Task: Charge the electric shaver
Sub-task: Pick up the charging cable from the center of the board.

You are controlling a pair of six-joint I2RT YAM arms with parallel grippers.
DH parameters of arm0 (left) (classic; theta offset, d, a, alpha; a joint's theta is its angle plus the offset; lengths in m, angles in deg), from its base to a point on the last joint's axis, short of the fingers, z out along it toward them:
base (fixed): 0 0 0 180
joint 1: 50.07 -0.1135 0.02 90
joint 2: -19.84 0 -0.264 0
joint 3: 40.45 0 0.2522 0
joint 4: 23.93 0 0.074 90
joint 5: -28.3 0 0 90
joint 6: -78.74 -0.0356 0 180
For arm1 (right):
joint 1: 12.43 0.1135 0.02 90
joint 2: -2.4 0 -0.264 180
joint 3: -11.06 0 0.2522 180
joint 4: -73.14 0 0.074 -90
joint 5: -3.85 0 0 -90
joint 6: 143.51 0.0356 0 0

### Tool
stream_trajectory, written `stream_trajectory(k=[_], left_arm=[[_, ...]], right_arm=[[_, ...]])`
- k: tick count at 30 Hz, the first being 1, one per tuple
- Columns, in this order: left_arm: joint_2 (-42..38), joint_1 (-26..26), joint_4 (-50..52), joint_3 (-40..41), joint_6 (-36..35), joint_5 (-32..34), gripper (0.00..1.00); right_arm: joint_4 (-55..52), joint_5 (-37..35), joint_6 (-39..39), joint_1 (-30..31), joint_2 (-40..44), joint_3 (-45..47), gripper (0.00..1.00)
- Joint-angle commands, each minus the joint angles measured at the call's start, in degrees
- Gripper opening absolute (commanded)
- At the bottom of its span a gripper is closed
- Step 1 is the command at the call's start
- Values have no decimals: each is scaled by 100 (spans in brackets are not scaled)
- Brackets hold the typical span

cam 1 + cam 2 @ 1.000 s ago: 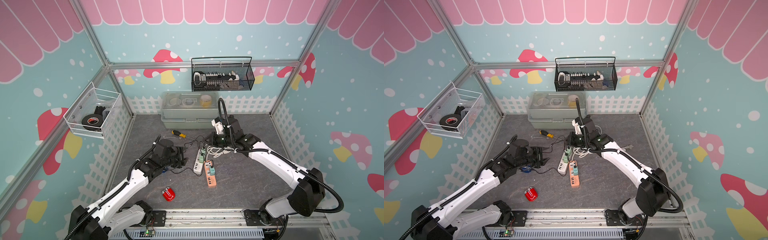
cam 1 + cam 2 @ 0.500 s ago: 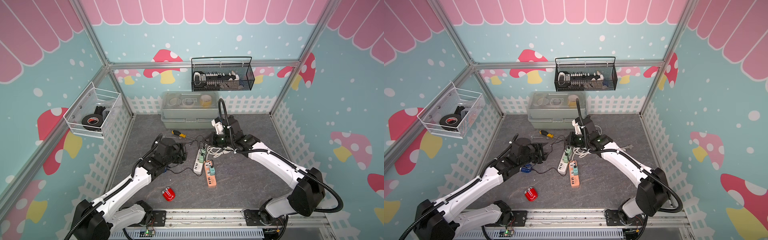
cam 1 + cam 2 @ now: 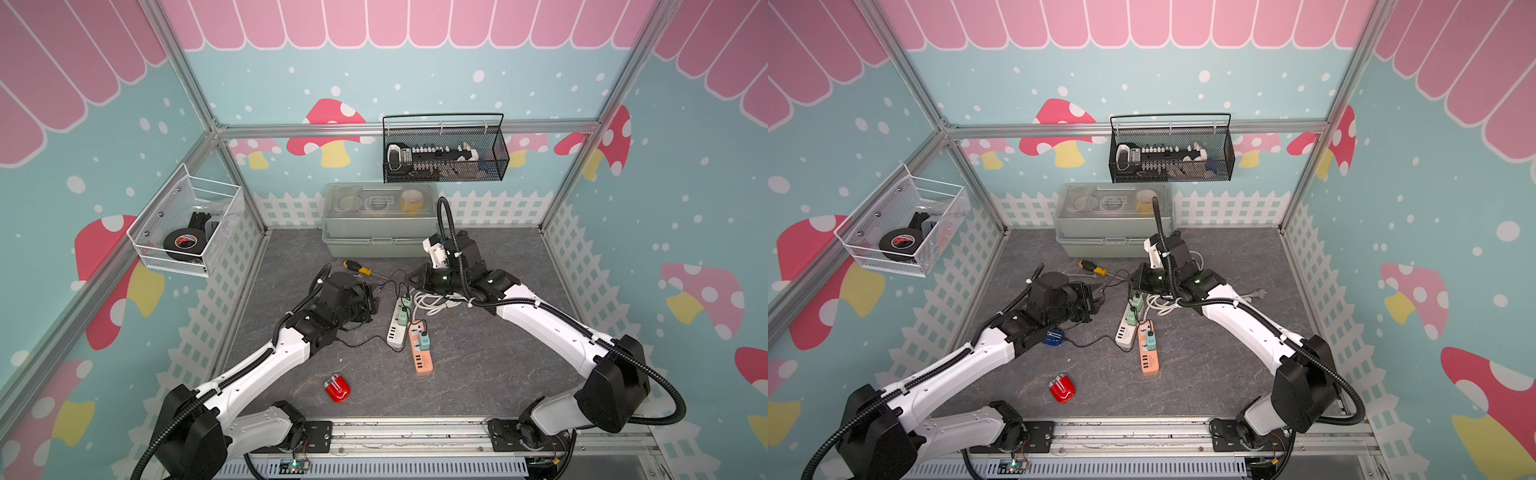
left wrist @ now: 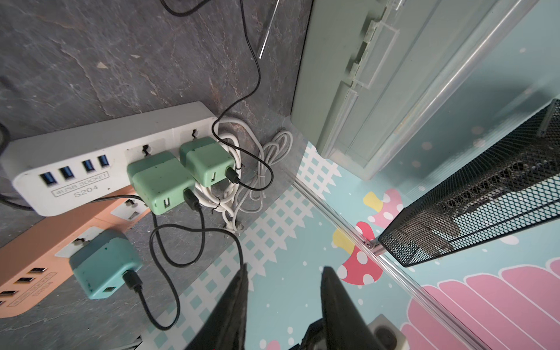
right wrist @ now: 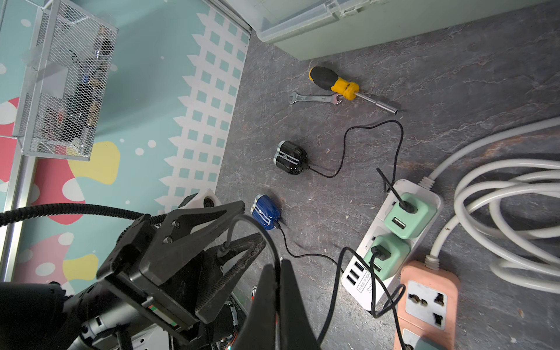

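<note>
left gripper (image 4: 285,266): fingers apart | right gripper (image 5: 276,265): pinching thin black cable (image 5: 270,233) | small shiny black shaver (image 5: 291,157): mid-frame in right wrist view, under left arm (image 3: 270,357) in top views

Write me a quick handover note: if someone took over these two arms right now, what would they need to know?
Right gripper: fingers shut on a thin black cable.
Left gripper: fingers apart, the cable's free end beside them, not gripped.
Red shaver: lies alone near the table front, no cable in it.
Done: black shaver and blue shaver each have a cable plugged in.
Left: probably carry the cable end to the red shaver and plug it in.
</note>
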Motion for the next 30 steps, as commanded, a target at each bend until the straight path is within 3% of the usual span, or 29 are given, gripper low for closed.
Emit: stream_trajectory(k=[1,15,24,30], left_arm=[[86,34,-175,-188,2149,29,37],[70,41,-290,-99,2215,83,21],[18,46,-401,39,2217,200,0],[-52,-2,-603,193,2033,259,0]], right_arm=[[165,57,26,25,-86,62,0],[300,78,106,62,-167,101,0],[288,131,135,60,-23,163,0],[117,220,145,51,149,149,0]])
